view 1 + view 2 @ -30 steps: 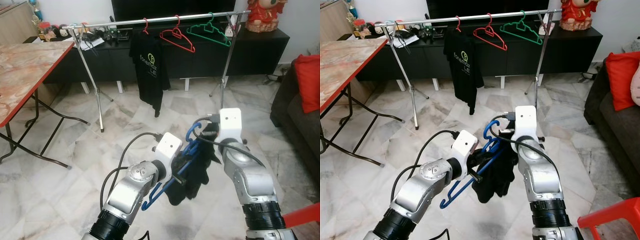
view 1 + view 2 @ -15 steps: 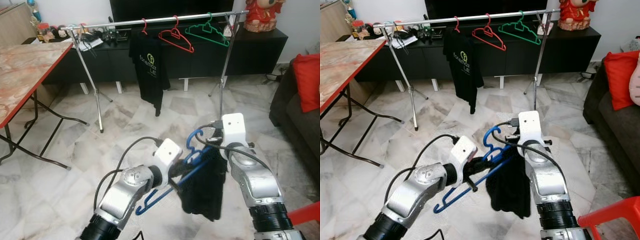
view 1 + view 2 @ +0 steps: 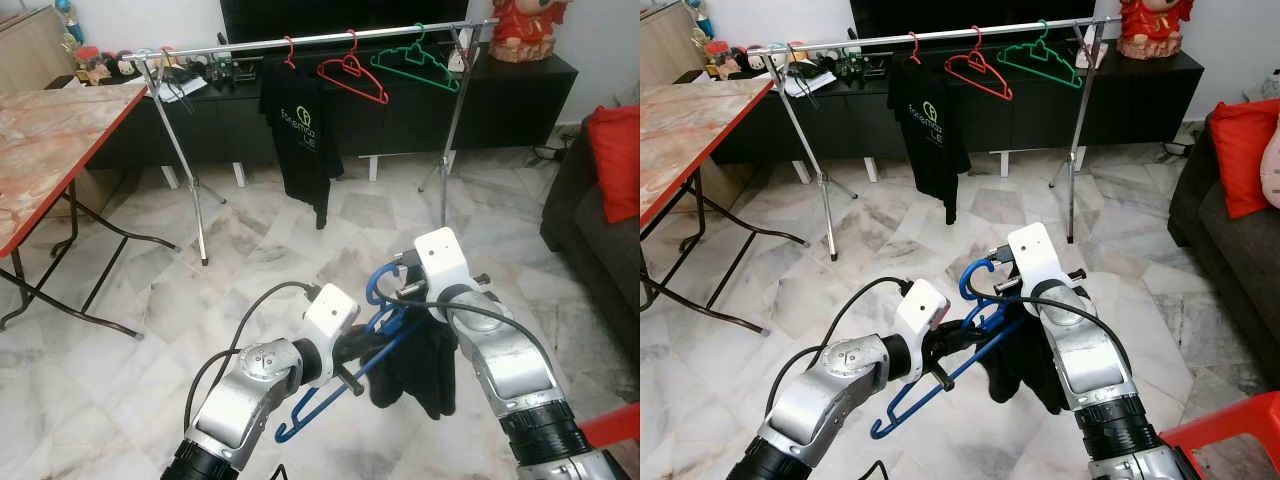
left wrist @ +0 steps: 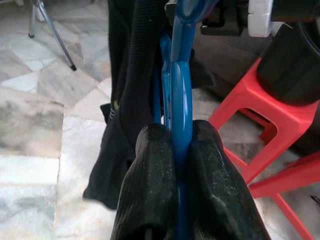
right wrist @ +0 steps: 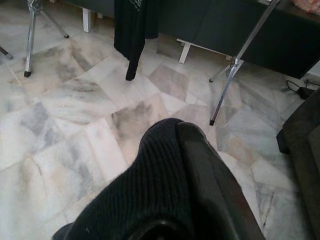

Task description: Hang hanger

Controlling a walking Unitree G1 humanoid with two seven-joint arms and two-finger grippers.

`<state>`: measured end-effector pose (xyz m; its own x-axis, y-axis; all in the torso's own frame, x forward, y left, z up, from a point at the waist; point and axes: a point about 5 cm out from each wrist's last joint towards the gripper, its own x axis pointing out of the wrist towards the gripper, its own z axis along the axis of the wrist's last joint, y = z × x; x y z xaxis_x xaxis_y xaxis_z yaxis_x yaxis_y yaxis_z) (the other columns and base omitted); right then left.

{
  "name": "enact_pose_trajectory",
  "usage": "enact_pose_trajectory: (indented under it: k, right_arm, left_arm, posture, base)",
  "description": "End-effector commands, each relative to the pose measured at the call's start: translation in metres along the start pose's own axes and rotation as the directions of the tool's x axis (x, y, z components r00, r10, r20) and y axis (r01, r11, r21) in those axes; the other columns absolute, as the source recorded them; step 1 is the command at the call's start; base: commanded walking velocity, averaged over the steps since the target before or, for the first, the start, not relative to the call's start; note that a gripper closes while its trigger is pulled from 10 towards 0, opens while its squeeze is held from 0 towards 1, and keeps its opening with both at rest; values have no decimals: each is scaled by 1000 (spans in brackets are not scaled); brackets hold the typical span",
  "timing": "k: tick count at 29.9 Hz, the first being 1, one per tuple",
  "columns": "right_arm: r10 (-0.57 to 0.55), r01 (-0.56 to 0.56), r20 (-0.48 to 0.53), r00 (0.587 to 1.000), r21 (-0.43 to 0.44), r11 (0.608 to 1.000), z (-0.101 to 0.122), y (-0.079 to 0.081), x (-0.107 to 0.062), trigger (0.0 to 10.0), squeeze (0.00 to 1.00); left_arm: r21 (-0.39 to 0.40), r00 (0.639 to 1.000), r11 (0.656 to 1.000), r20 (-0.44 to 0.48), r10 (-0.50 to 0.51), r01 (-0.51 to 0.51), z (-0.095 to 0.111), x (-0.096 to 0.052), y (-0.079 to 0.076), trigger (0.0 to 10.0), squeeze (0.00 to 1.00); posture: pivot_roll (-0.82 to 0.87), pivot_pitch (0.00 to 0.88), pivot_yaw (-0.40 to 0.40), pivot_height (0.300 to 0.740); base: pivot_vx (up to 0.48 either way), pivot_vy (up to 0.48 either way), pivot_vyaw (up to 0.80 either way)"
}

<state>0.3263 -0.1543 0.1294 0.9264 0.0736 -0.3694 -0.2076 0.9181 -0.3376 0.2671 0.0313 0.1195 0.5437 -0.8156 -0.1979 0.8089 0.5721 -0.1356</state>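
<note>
Tightly, the left tool (image 4: pixel 180 165) pinches a glossy blue hanger (image 4: pixel 181 100).

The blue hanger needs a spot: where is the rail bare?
The rail is bare between its left post and the black shirt. From the shirt rightward it is crowded: red hanger, then green hanger.

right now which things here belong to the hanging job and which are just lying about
Job: blue hanger, black garment, clothes rail, left gripper, right gripper.

Lying about: folding table, red stool, red cushion, sofa.
</note>
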Motion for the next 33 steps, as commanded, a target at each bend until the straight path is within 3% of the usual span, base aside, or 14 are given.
enact_pose_trajectory:
  k: [1, 5, 10, 16, 20, 21, 26, 33]
  right_arm:
    - [50, -51, -20, 999, -44, 998, -3, 18, 1, 10000, 0]
    - [10, -18, -88, 996, -90, 996, -17, 11, 2, 10000, 0]
    - [5, -16, -118, 993, -94, 995, -23, 11, 2, 10000, 0]
    - [-99, 90, -143, 985, -71, 993, -30, -1, 4, 10000, 0]
    - [-151, 149, -165, 975, -22, 989, -35, -9, 4, 10000, 0]
    - [-188, 199, -170, 967, 51, 979, -37, -15, 4, 10000, 0]
    - [-232, 266, -186, 955, 187, 946, -38, -23, 4, 10000, 0]
    - [-220, 259, -196, 956, 206, 944, -42, -18, 4, 10000, 0]
  left_arm:
    - [53, 976, 998, 209, -55, 44, 41, -1, -9, 10000, 0]
    - [33, 953, 998, 299, -56, 48, 53, -6, -9, 10000, 0]
    - [34, 942, 998, 329, -66, 58, 59, -8, -9, 10000, 0]
    - [40, 942, 998, 331, -60, 50, 60, -8, -9, 10000, 0]
    - [39, 942, 998, 333, -50, 39, 59, -9, -7, 10000, 0]
    - [46, 943, 998, 328, -51, 38, 59, -10, -7, 10000, 0]
    - [54, 947, 999, 321, -19, 2, 58, -10, -4, 10000, 0]
    - [42, 931, 996, 360, 56, -76, 64, -10, 5, 10000, 0]
  posture:
    - [-37, 9, 82, 740]
    - [-34, 6, 85, 740]
    - [-34, 6, 85, 740]
    - [-34, 6, 85, 740]
    - [-29, 1, 88, 740]
    - [-29, 1, 88, 740]
    - [-27, 0, 90, 740]
    - [-27, 0, 92, 740]
  base:
    - [0, 0, 0]
    - [0, 0, 0]
    - [0, 0, 0]
    - [0, 0, 0]
    - [0, 0, 0]
    - [0, 0, 0]
    - [0, 0, 0]
    - [0, 0, 0]
